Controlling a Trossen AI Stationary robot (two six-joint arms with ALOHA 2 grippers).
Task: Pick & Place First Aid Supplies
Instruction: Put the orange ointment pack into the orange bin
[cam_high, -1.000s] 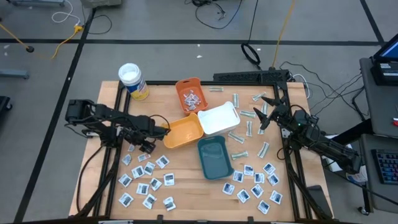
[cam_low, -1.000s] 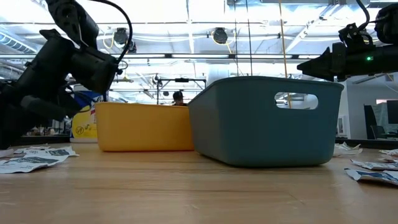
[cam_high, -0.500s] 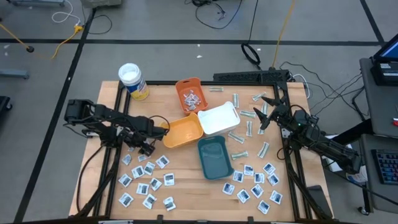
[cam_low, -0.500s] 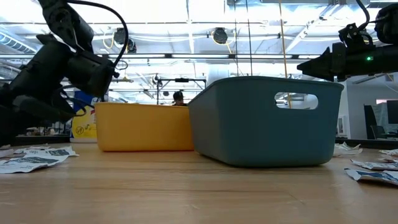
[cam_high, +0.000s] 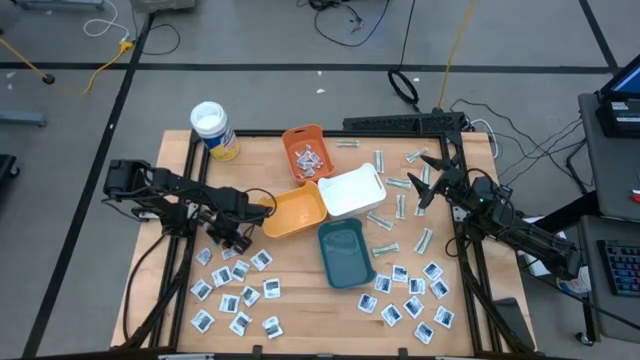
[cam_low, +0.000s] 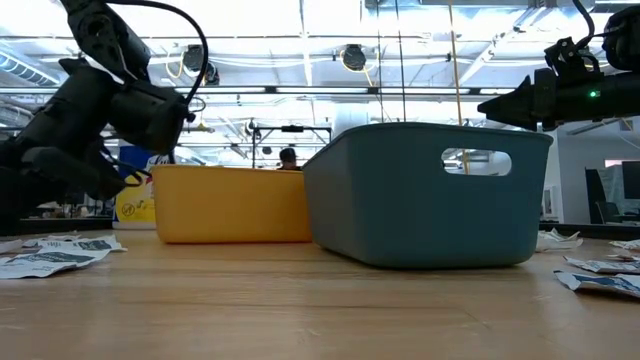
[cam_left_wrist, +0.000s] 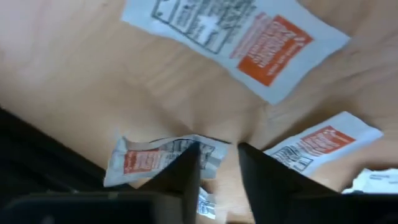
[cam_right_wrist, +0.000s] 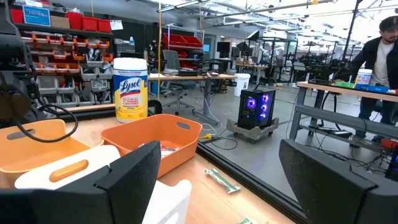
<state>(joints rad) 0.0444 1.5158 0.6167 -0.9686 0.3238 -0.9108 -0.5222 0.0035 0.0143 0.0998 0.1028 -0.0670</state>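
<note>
Packets (cam_high: 232, 283) lie scattered at the frame's lower left, where my left gripper (cam_high: 238, 240) has narrowed onto one sachet (cam_left_wrist: 163, 159), so I judge a pickup beginning; right gripper (cam_high: 428, 180) waits wide at right.

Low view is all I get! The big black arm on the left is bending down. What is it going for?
Observer: The left wrist view shows the left gripper right over a small white sachet with orange print, lying on the wooden table.
Operator: Is anything in a tray yet?
Observer: From above, the orange tray at the back holds some packets.
Operator: What about the other arm?
Observer: The right gripper hangs open among pale strips, right of the white tray.
</note>
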